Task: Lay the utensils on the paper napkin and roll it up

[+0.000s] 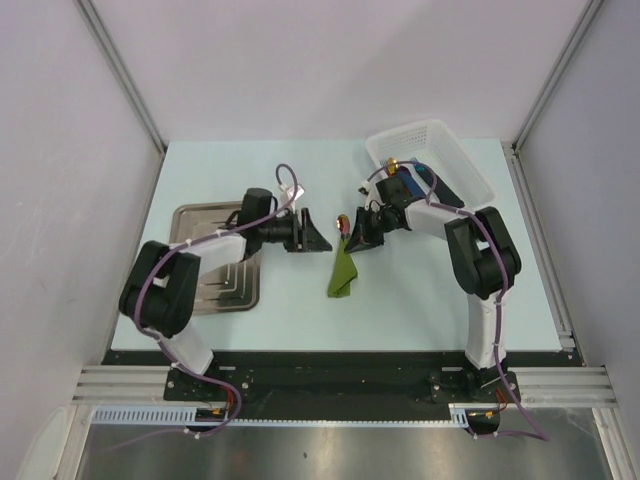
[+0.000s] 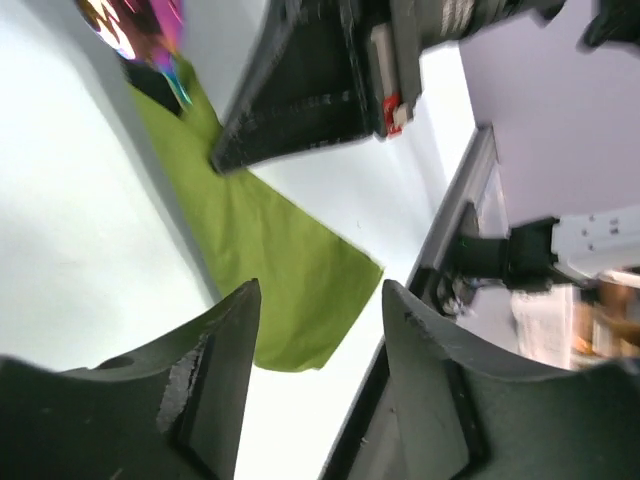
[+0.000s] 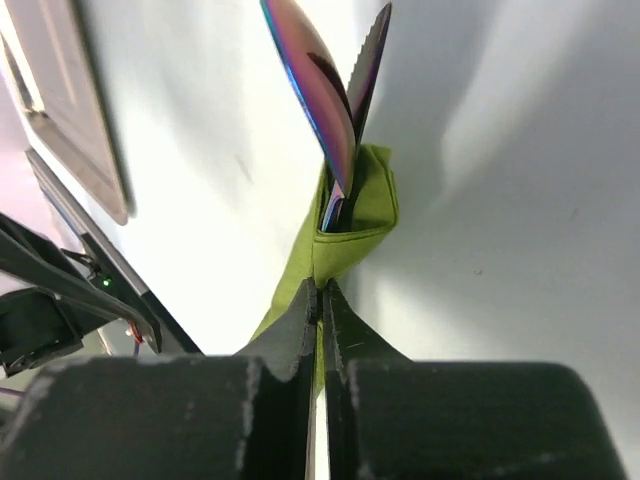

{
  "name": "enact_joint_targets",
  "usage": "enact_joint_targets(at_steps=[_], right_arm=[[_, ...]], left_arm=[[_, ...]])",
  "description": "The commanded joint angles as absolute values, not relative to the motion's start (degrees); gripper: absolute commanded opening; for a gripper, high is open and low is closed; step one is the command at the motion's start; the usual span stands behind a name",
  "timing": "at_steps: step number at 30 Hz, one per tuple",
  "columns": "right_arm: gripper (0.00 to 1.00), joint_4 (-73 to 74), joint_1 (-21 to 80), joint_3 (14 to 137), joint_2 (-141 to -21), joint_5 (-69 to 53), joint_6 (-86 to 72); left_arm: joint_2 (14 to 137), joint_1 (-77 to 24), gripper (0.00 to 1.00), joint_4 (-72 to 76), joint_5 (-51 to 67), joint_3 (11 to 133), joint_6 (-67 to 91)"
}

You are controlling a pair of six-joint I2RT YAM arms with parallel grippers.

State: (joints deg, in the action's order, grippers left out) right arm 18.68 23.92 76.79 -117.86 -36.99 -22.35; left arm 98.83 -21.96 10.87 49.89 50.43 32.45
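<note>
My right gripper (image 3: 322,292) is pinched shut on the folded paper napkin (image 3: 352,232) just ahead of its tips, the utensils (image 3: 335,110) poke loosely from the fold beyond, and my left gripper (image 2: 320,292) gapes empty over the napkin's tail, so any tug could spill them or tear the paper.

Tray (image 1: 205,222) and basket (image 1: 455,150) seemingly flank open table (image 1: 400,290).

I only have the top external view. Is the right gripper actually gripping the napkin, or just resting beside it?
Observer: Right wrist view shows the right gripper shut, pinching the paper napkin.
Operator: Anything wrapped inside?
Observer: The utensils poke out of its folded end, one edge serrated.
Operator: And the other arm?
Observer: The left gripper is open, holding nothing.
</note>
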Motion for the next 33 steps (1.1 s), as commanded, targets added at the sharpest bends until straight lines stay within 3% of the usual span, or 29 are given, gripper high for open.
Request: enact_joint_targets(at_steps=[1, 3, 9, 17, 24, 33], right_arm=[[0.0, 13.0, 23.4, 76.9, -111.4, -39.4, -23.3], [0.0, 12.4, 23.4, 77.0, -109.7, -40.2, -23.3], [0.0, 9.4, 23.3, 78.3, -103.2, -43.7, -22.5], [0.0, 6.4, 23.3, 79.8, -95.5, -49.2, -23.1], [0.0, 4.4, 23.7, 81.6, -89.0, -53.9, -25.5], [0.0, 5.7, 27.6, 80.5, -77.7, -57.0, -19.7]], left_arm=[[90.9, -19.2, 0.62, 1.5, 43.7, 54.5, 22.0], [89.1, -18.5, 0.73, 0.4, 42.7, 55.4, 19.9], [81.6, -16.5, 0.91, -5.1, 38.1, 58.6, 12.9], [73.9, -15.3, 0.96, -10.7, 38.1, 63.8, 8.3], [64.3, -14.5, 1.0, -2.5, 48.2, 58.0, 5.3], [61.0, -14.7, 1.0, -4.3, 63.1, 60.6, 6.6]])
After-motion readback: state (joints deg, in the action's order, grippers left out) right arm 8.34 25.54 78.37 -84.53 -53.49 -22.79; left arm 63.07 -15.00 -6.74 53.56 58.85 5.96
